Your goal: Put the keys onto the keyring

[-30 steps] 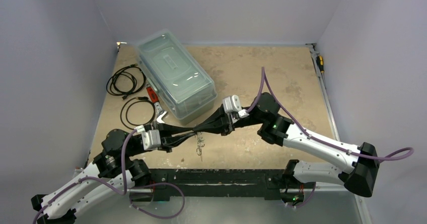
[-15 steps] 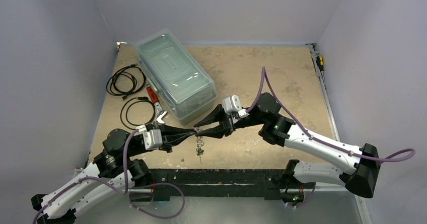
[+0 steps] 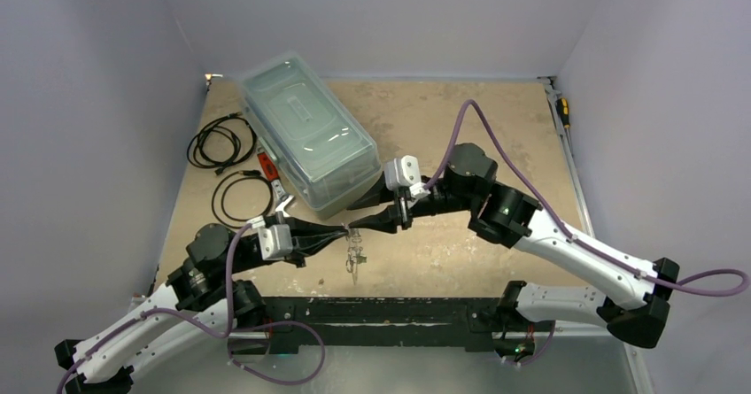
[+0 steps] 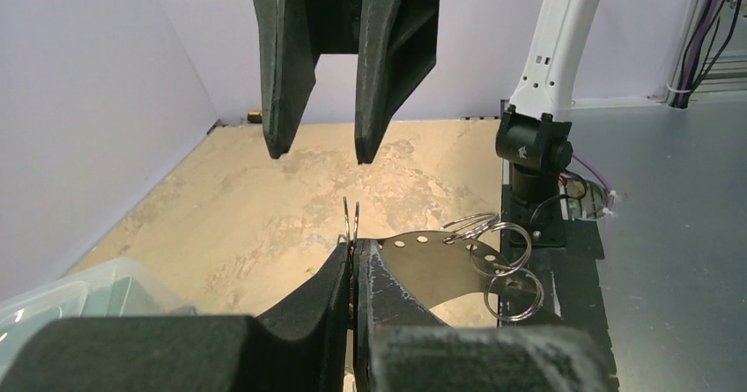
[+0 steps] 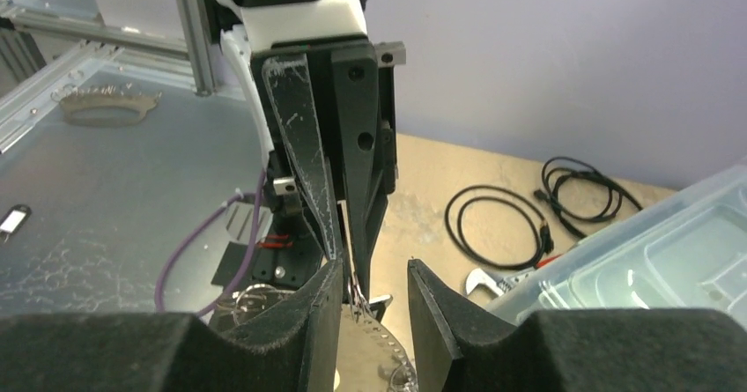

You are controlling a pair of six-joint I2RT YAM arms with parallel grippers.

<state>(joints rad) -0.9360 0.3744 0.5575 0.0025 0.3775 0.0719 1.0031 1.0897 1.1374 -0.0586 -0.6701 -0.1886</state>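
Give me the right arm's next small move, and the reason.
Probably ease the right gripper onto the small ring and close: its jaws stand open, short of that ring, which sticks out of the left gripper, shut on the keyring.

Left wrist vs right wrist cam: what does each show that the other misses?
Only left wrist: the right arm's base at the table edge, and a side-on look at the open gap between the right gripper's fingers.
Only right wrist: the black cables and a silver wrench on the table.
Both: the left gripper shut on the keyring, its metal rings, the right gripper open just short of it, and the clear container.
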